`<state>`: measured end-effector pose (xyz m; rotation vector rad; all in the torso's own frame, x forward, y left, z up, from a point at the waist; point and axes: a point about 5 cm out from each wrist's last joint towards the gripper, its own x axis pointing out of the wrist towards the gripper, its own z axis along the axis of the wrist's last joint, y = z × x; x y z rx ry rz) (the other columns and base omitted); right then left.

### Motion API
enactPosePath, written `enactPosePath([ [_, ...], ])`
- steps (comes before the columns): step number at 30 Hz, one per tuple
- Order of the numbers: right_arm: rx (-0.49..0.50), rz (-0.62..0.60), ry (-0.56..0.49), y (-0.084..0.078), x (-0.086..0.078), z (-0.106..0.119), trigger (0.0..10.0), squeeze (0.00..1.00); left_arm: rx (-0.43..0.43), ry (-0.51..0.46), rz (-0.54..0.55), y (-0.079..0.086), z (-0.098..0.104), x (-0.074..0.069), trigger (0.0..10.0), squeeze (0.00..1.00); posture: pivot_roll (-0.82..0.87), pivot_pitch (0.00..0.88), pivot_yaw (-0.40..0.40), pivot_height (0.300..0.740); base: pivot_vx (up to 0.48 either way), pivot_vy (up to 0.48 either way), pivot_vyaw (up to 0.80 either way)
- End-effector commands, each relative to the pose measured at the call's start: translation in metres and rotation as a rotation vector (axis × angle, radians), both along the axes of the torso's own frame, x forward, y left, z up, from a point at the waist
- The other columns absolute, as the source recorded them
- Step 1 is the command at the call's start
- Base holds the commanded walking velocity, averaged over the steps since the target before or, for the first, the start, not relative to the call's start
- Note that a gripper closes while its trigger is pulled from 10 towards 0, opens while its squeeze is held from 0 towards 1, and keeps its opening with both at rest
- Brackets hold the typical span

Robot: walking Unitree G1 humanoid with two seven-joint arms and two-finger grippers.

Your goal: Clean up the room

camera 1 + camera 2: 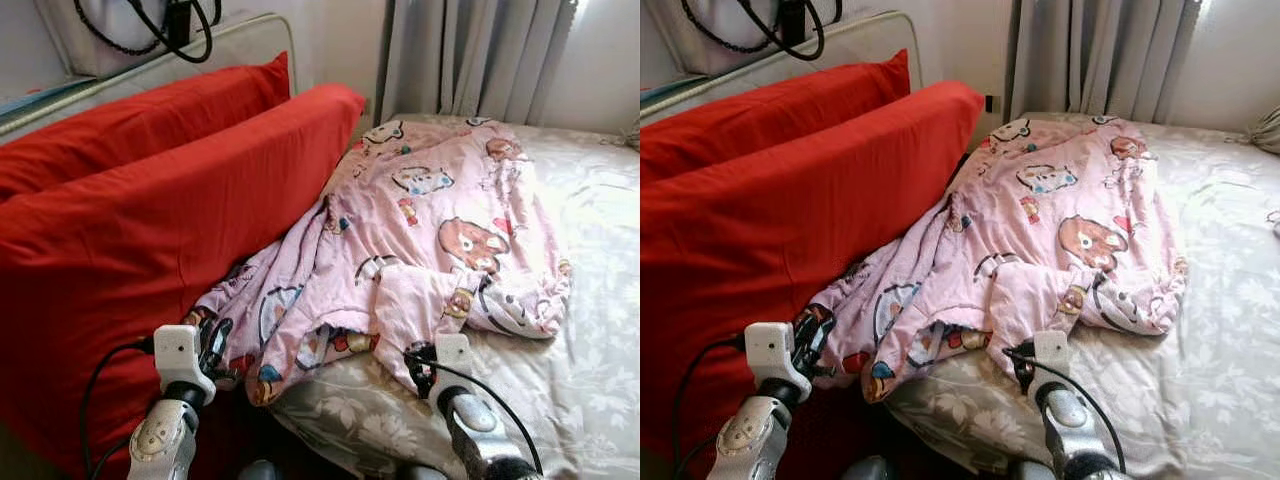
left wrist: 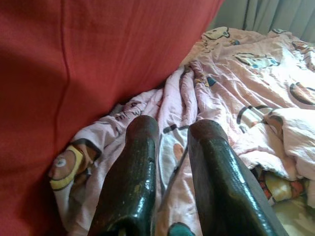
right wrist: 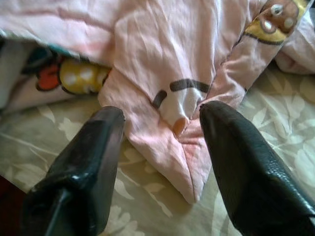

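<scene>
The pink blanket (image 1: 420,230) is lying soft and light on the bed (image 1: 590,380). The right end effector (image 3: 162,142) is gaping wide around its corner; the left end effector (image 2: 172,142) is narrow.

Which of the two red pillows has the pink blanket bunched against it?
The front red pillow, the one nearer the robot: the pink cartoon blanket is piled along its side. The rear red pillow leans on the headboard, clear of the blanket.

Right gripper (image 3: 162,162) fingers spread, pink blanket (image 3: 162,64) corner between them (cartoon print), floral bedsheet (image 3: 275,132) beneath
</scene>
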<state>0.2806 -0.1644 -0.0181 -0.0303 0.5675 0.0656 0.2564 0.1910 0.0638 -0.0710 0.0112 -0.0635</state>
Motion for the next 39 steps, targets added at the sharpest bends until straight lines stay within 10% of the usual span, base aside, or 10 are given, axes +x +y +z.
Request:
enactPosePath([
  [1,-0.013,0.006,0.017,0.001,0.002,0.001,10.0,1.0,-0.011,-0.013,0.008,0.001,0.006,0.0,10.0,0.0,0.13,0.111,0.033,0.644,0.0,0.0,0.0],
  [17,-0.055,-0.071,0.027,-0.016,0.009,0.007,10.0,1.0,-0.025,-0.014,0.063,0.001,0.024,-0.027,10.0,0.0,0.2,0.277,0.005,0.644,0.0,0.0,0.0],
  [18,-0.054,-0.071,0.028,-0.016,0.009,0.007,10.0,0.61,-0.024,-0.008,0.065,0.001,0.024,-0.03,10.0,0.0,0.21,0.29,0.004,0.644,0.0,0.0,0.0],
  [19,-0.054,-0.071,0.028,-0.016,0.009,0.006,10.0,0.61,-0.024,-0.006,0.065,0.001,0.024,-0.031,10.0,0.0,0.21,0.29,0.004,0.644,0.0,0.0,0.0],
  [20,-0.05,-0.076,0.027,-0.016,0.008,0.006,10.0,0.0,-0.024,0.003,0.07,0.001,0.025,-0.037,10.0,0.0,0.22,0.309,0.005,0.644,0.0,0.0,0.0],
  [39,0.029,-0.113,0.018,-0.007,0.018,0.014,10.0,0.0,-0.004,0.062,0.071,-0.001,0.04,-0.075,10.0,0.0,0.28,0.386,0.027,0.644,0.0,0.0,0.0],
])
